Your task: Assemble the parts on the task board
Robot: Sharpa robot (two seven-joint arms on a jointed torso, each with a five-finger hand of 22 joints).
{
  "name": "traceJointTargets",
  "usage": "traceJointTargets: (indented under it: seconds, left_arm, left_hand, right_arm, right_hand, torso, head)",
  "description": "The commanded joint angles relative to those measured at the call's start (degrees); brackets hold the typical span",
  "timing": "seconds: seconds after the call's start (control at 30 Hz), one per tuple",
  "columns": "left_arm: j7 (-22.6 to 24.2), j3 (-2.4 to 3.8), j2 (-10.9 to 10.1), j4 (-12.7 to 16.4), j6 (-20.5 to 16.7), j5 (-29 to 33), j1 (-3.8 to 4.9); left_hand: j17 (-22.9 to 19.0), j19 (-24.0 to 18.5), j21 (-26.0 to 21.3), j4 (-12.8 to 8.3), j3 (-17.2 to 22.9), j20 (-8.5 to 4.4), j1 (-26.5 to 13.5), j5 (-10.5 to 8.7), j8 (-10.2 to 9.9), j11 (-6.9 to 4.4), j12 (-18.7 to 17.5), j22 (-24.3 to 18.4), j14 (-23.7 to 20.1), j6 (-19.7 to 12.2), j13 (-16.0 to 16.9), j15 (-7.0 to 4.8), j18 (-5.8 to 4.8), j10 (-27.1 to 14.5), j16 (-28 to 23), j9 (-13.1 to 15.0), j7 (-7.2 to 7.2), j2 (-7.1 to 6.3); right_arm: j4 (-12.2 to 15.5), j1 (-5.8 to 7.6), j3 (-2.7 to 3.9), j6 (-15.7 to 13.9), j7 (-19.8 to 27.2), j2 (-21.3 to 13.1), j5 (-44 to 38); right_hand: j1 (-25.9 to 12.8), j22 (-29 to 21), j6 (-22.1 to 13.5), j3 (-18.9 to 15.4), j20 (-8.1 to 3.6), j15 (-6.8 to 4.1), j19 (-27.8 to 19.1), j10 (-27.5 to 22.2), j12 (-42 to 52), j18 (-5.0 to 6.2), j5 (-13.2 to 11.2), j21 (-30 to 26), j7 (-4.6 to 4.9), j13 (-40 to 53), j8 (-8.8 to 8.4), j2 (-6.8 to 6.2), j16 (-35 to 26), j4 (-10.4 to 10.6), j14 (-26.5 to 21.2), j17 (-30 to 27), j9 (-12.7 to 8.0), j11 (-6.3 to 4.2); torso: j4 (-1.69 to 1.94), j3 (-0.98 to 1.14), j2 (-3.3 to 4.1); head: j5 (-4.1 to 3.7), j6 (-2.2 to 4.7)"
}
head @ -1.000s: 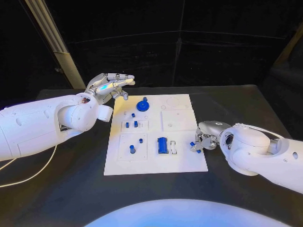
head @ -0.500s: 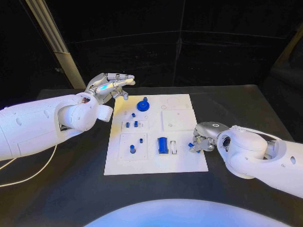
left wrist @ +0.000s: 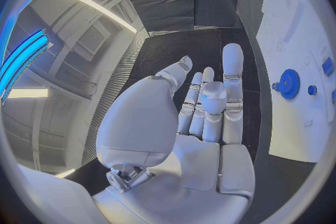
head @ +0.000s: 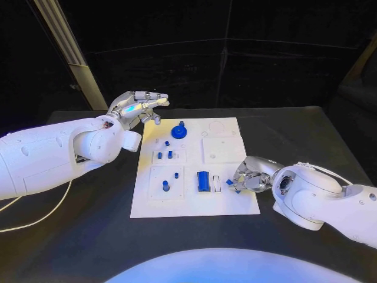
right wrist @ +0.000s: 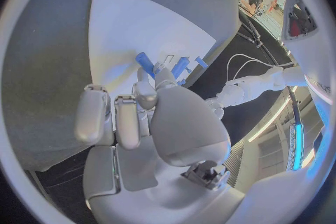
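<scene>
Now the right hand hovers at the board's right edge, pinching a small blue part in its fingertips. Its likely seat, the slot beside the block, lies toward nine o'clock. Far off, the left hand hangs open, empty.

The right hand pinches a blue part over the task board.

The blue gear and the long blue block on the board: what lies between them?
In the head view, only bare white board lies between the blue gear and the long blue block.
</scene>
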Motion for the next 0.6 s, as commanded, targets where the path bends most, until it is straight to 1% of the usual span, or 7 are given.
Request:
traceJointTargets:
  seconds: [0.03,0.2,0.3,0.37,0.43,0.5,0.6]
  left_arm:
    - [0.2,0.04,-0.05,0.16,0.57,0.07,0.1]
    - [0.19,0.04,-0.03,0.22,0.6,0.07,0.1]
    - [0.18,0.04,-0.02,0.26,0.6,0.07,0.11]
    - [0.15,0.04,-0.01,0.29,0.63,0.07,0.11]
    - [0.12,0.04,-0.01,0.31,0.64,0.07,0.11]
    - [0.11,0.04,-0.01,0.3,0.64,0.07,0.11]
    - [0.09,0.04,0.0,0.35,0.66,0.07,0.12]
  left_hand:
    - [-0.05,0.36,0.05,-0.05,-0.42,0.16,0.35,0.03,0.2,0.15,0.35,-0.09,-0.05,-0.38,-0.02,0.3,0.26,-0.44,0.2,0.01,0.16,0.29]
    - [-0.05,0.36,0.05,-0.05,-0.42,0.16,0.35,0.03,0.2,0.15,0.35,-0.09,-0.05,-0.38,-0.02,0.3,0.26,-0.44,0.2,0.01,0.16,0.29]
    - [-0.05,0.36,0.05,-0.05,-0.42,0.16,0.35,0.03,0.2,0.15,0.35,-0.09,-0.05,-0.38,-0.02,0.3,0.26,-0.44,0.2,0.01,0.16,0.29]
    - [-0.05,0.36,0.05,-0.05,-0.42,0.16,0.35,0.03,0.2,0.15,0.35,-0.09,-0.05,-0.38,-0.02,0.3,0.26,-0.44,0.2,0.01,0.16,0.29]
    - [-0.05,0.36,0.05,-0.05,-0.42,0.16,0.35,0.03,0.2,0.15,0.35,-0.09,-0.05,-0.38,-0.02,0.3,0.26,-0.44,0.2,0.01,0.16,0.29]
    - [-0.05,0.36,0.05,-0.05,-0.42,0.16,0.35,0.03,0.2,0.15,0.35,-0.09,-0.05,-0.38,-0.02,0.3,0.26,-0.44,0.2,0.01,0.16,0.29]
    - [-0.05,0.36,0.05,-0.05,-0.42,0.16,0.35,0.03,0.2,0.15,0.35,-0.09,-0.05,-0.38,-0.02,0.3,0.26,-0.44,0.2,0.01,0.16,0.29]
  right_arm:
    - [0.16,0.09,0.02,-3.91,3.17,0.18,7.3]
    - [-0.16,0.1,0.02,-3.98,2.98,1.02,8.9]
    - [-0.39,0.1,0.02,-4.8,2.54,1.56,9.28]
    - [-0.57,0.1,0.03,-5.76,2.11,1.97,9.47]
    - [-0.72,0.1,0.03,-6.07,1.68,2.29,9.56]
    - [-0.96,0.1,0.03,-5.64,0.99,2.7,9.61]
    - [-1.4,0.1,0.03,-4.63,-0.01,3.25,9.34]
  right_hand:
    - [0.09,0.08,0.19,0.58,0.0,0.0,0.23,0.09,0.1,-0.58,0.28,0.05,0.43,0.05,0.2,0.7,-0.03,0.11,3.89,3.88,0.07,0.17]
    - [-0.67,0.18,0.51,1.03,0.03,0.0,0.27,0.23,0.24,-0.59,0.42,0.1,0.38,0.19,0.11,0.19,0.04,0.56,3.91,3.98,0.04,0.15]
    - [-1.37,0.32,0.89,1.36,0.03,-0.04,0.34,0.32,0.21,-0.61,0.47,0.17,0.28,0.18,0.1,-0.27,0.1,1.01,3.94,4.08,0.05,0.08]
    - [-2.27,0.39,1.4,1.58,-0.01,-0.1,0.38,0.61,0.62,-0.62,0.61,0.21,0.13,0.51,0.19,-0.72,0.15,1.63,3.96,4.16,0.12,-0.03]
    - [-3.53,0.46,1.94,1.57,-0.06,-0.19,0.41,0.92,0.98,-0.62,2.35,0.25,-0.05,0.81,0.3,-1.25,0.19,2.53,3.98,4.22,0.21,-0.14]
    - [-4.26,0.51,2.35,1.56,-0.13,-0.27,0.43,1.07,1.11,-0.62,2.99,0.27,-0.18,0.94,0.41,-1.56,0.2,3.09,3.99,4.24,0.3,-0.24]
    - [-5.4,0.59,3.05,1.38,-0.23,-0.39,0.48,1.15,0.9,-0.64,2.79,0.31,-0.39,0.78,0.64,-2.04,0.2,3.94,3.99,4.24,0.47,-0.41]
  torso:
    - [-0.09,0.0,0.08]
    - [-0.06,-0.03,0.06]
    - [-0.08,0.04,0.07]
    - [-0.04,0.03,0.07]
    - [-0.02,0.03,0.07]
    - [-0.02,0.04,0.09]
    - [-0.08,-0.01,0.06]
  head:
    - [0.14,-0.05]
    - [0.12,-0.11]
    - [0.13,-0.2]
    - [0.16,-0.22]
    - [0.15,-0.26]
    - [0.2,-0.29]
    - [0.22,-0.39]
